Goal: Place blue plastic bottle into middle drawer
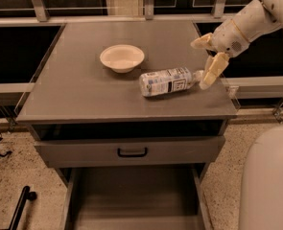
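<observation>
Camera view: blue plastic bottle (167, 81) lies on its side on tabletop (83, 80), axis 9–3, cap at 3 o'clock, just beside gripper (201, 64); jaws wide, empty.

Gripper (202, 63) looks like matt cream plastic, jaws spread, over the smooth grey metal cabinet top (83, 85); glossy clear blue plastic bottle (167, 81) just left of it.

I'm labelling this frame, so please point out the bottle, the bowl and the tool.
bottle (167, 81): camera view, on the label at mid-body.
bowl (122, 57): camera view, on its inner hollow.
tool (199, 64): camera view, midway between its open fingertips, just beside the bottle's cap end.
</observation>
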### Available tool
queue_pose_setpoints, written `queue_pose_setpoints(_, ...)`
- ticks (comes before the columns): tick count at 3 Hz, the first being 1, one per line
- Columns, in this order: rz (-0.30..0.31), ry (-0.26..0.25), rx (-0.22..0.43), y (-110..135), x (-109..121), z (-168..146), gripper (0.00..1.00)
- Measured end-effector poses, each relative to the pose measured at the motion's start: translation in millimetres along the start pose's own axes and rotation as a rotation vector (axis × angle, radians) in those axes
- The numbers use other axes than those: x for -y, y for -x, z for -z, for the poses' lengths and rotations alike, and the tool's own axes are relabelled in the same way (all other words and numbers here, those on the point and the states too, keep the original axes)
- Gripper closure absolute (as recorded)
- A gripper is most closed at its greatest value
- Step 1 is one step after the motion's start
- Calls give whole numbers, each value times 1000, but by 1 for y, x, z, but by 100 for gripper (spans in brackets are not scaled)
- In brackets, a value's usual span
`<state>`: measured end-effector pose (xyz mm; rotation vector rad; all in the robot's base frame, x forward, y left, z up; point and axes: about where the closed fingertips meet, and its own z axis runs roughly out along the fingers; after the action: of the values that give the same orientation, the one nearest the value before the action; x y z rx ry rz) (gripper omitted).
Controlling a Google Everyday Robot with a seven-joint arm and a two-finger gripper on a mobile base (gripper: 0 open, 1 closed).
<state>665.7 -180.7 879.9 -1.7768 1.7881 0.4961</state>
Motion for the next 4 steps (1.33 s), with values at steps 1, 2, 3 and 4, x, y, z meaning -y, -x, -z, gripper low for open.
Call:
queue_pose_setpoints(1,4,26,22,3,-1,-11,0)
queue_pose_setpoints(2,6,63,40,6,-4,-28,0)
queue_pose_setpoints(3,2,101,53,6,-9,-44,0)
queue_pose_setpoints(4,-5,131,62,3,-16,-58,2)
